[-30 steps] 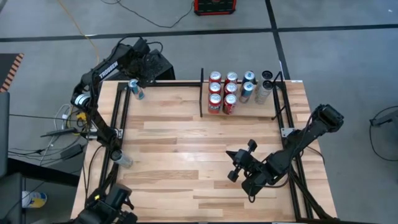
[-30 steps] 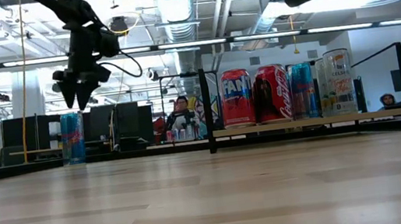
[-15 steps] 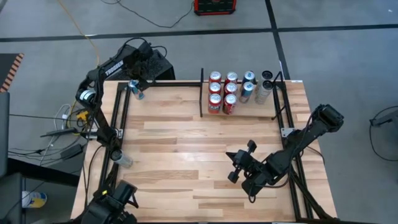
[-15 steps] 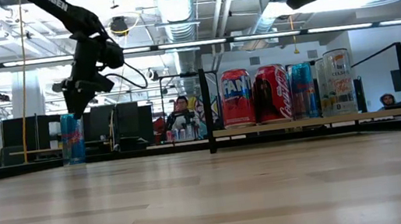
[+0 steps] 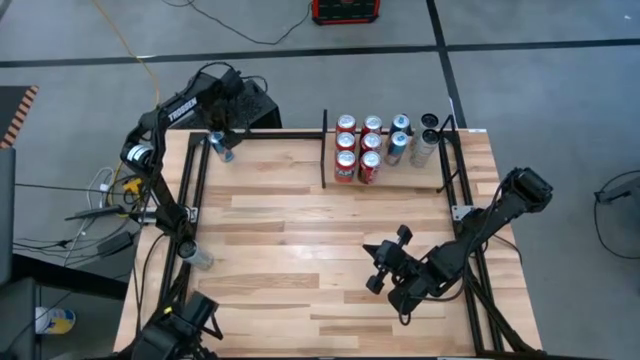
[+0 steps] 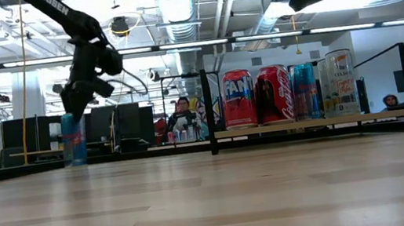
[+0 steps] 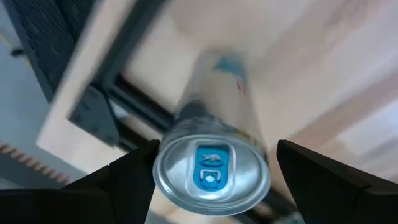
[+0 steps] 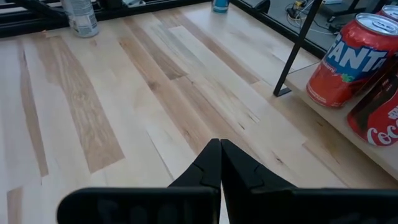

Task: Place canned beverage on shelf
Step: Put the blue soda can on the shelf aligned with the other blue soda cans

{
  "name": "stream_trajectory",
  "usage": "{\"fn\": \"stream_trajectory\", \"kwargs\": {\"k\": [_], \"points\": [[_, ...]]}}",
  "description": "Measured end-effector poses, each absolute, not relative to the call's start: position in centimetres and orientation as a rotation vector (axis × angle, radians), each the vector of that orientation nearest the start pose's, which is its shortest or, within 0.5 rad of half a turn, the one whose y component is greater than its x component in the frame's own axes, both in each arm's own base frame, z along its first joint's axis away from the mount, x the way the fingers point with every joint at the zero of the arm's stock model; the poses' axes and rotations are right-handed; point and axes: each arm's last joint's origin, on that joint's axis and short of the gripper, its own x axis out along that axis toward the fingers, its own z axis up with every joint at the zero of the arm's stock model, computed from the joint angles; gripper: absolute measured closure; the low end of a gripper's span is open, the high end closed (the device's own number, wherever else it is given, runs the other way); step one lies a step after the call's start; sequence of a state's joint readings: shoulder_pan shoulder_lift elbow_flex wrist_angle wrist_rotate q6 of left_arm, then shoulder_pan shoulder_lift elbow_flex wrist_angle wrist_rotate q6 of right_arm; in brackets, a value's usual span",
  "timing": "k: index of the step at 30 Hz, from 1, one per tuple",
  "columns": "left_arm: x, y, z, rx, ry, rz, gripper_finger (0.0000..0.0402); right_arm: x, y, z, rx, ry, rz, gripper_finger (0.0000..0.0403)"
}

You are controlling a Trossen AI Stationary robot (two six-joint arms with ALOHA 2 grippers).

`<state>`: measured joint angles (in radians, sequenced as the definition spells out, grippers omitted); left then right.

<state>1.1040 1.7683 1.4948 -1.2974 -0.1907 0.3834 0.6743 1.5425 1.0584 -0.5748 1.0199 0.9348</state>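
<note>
A slim blue can [image 5: 221,149] stands upright on the table's far left corner; it also shows in the low view [image 6: 73,139]. My left gripper [image 5: 218,137] is open right above it, pointing down. In the left wrist view its two fingers [image 7: 127,180] stand on either side of the can's silver top [image 7: 211,169]. The shelf [image 5: 400,172] is a wood bay at the far right, behind a black divider bar [image 5: 324,150], and holds several cans [image 5: 358,150]. My right gripper [image 5: 372,268] is shut and empty over the near right of the table. My left gripper comes at the can from above with one finger on each side of the top rim [image 7: 163,163]. I cannot tell whether the fingers touch the rim.
A silver-white can stands at the table's left edge. Black tube frame [image 5: 190,190] runs along the left and right sides. Bare wood [image 5: 300,220] lies between the can and the shelf. People sit in the room beyond the table [image 6: 180,116].
My left gripper has gone down toward the blue can and a little toward the table's near edge, staying open, so that its fingers now flank the can's top.
</note>
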Motion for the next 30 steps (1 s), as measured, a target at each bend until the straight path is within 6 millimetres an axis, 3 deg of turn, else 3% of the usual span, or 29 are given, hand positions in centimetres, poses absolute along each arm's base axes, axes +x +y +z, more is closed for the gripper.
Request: {"fn": "stream_trajectory", "kwargs": {"k": [6,17,20,24,30], "points": [[14.1,28.6,24.2,-0.441,1.685,0.643,0.0097,24.7,16.8,23.4,0.092,0.475,-0.574,0.0376],[14.2,28.5,24.4,-0.464,1.668,0.634,0.01,24.7,16.8,23.4,0.093,0.475,-0.574,0.0376],[14.2,28.5,24.4,-0.467,1.667,0.639,0.0121,24.7,16.8,23.4,0.093,0.475,-0.573,0.0376],[14.3,28.3,24.4,-0.48,1.671,0.633,0.0179,24.7,16.8,23.4,0.095,0.479,-0.571,0.0376],[15.7,26.8,25.4,-0.533,1.618,0.528,0.0183,24.7,16.8,23.4,0.095,0.481,-0.569,0.0376]]}}
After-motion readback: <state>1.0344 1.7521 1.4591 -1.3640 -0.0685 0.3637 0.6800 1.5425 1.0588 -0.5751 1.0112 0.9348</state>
